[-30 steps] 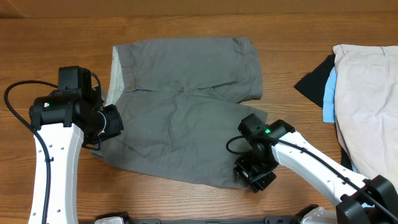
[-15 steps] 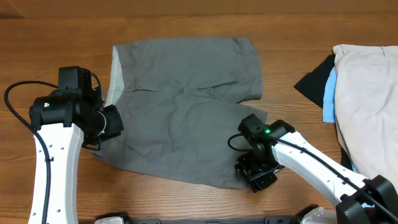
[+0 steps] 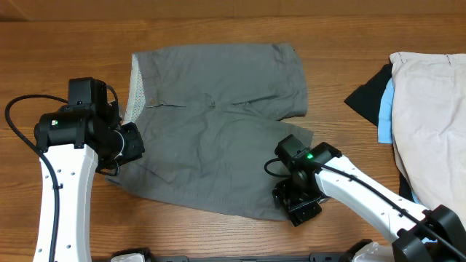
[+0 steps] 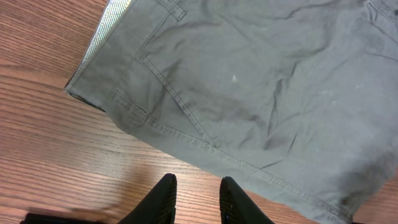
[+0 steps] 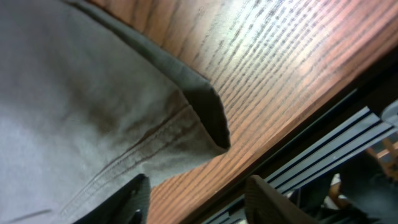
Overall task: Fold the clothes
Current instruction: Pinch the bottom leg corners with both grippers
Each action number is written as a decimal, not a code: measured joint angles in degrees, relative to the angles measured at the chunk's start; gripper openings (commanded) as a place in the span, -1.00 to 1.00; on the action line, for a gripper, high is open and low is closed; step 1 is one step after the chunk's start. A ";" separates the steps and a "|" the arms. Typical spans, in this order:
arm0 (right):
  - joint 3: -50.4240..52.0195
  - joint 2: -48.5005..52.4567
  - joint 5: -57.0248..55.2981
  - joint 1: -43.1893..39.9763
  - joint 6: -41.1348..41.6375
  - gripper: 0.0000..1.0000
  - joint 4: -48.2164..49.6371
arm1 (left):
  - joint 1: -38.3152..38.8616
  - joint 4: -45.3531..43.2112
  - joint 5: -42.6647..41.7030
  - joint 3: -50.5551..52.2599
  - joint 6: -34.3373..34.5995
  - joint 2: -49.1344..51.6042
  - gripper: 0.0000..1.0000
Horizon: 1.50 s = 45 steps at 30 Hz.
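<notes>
The clothes in play are mid-grey shorts (image 3: 218,124) lying flat on the wooden table, white mesh lining (image 3: 133,91) showing at their left edge. My left gripper (image 3: 115,166) hovers at the shorts' lower left corner. In the left wrist view the left gripper (image 4: 196,200) stands narrowly open over bare wood, the stitched hem of the shorts (image 4: 249,74) just beyond its tips. My right gripper (image 3: 297,209) is at the shorts' lower right corner. Seen from its wrist, the right gripper (image 5: 202,202) is half open, empty, with the folded hem corner (image 5: 205,118) just ahead.
A pile of other garments lies at the right edge: a beige piece (image 3: 429,124) on top, light-blue (image 3: 386,113) and black (image 3: 368,94) pieces under it. The table's front edge and a dark rail (image 5: 323,155) run close behind the right gripper.
The right gripper's jaws have spread wider and it has edged slightly left at the hem corner. The left arm and the shorts have not moved.
</notes>
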State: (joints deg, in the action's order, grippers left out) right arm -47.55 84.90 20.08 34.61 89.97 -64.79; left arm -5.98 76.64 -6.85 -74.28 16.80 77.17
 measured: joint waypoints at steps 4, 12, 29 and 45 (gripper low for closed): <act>0.00 0.00 -1.29 0.37 1.27 0.15 0.04 | 0.00 -0.02 0.00 0.00 0.00 0.00 -0.45; 0.11 0.02 -3.72 0.37 2.03 0.18 0.22 | 0.00 0.00 0.00 0.00 0.00 0.00 -0.44; 5.57 0.02 -1.16 0.35 2.82 0.25 6.69 | 0.00 -0.09 0.00 0.00 0.00 0.00 -0.37; 6.56 0.02 0.07 0.35 3.93 0.30 11.96 | 0.00 -0.17 0.00 2.05 0.00 0.02 -0.35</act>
State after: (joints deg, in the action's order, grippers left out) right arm -40.99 84.93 20.14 34.96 93.91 -52.84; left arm -5.98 76.47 -6.85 -72.23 16.80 77.19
